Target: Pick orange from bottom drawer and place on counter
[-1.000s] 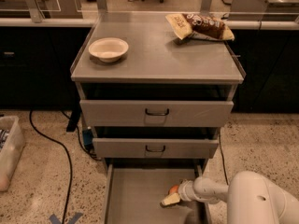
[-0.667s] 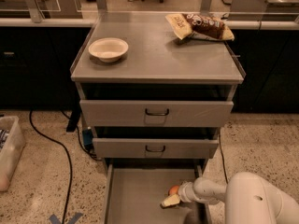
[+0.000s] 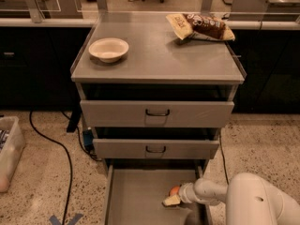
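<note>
The bottom drawer is pulled open, its flat grey floor showing. The orange lies on the floor at the right side of the drawer, partly hidden by my gripper. My gripper reaches in from the right on a white arm and sits right at the orange, its pale fingertip just below the fruit. The counter is the grey metal top of the cabinet, above the two upper drawers.
A white bowl stands on the counter's left. A chip bag lies at its back right. Upper drawers are slightly open. A black cable and a plastic bin are on the floor at left.
</note>
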Tool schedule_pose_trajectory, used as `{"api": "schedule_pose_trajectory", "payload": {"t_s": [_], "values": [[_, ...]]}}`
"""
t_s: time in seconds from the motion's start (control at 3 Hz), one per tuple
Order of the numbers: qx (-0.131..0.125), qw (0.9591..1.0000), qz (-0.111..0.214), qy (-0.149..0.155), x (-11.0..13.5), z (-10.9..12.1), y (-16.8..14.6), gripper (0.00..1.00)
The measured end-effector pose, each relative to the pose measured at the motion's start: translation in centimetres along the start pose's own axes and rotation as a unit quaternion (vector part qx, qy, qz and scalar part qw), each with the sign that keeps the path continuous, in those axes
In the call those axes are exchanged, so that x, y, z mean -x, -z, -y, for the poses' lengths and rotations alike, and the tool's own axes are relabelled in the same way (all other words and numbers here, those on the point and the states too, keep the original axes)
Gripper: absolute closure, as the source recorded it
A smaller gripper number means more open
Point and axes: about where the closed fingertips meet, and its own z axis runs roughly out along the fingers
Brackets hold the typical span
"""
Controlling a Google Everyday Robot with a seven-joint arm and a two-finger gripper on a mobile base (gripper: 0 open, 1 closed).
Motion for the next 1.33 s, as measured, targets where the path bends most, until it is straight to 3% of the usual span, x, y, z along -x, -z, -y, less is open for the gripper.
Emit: {"api": "schedule_pose_trajectory", "payload": {"t_s": [1.0, 1.33], "values": [[0.000, 1.0000, 0.000, 0.000, 0.00, -0.01, -0.01, 0.89], [0.000, 1.0000, 0.000, 0.000, 0.01, -0.02, 0.01, 1.00]]}}
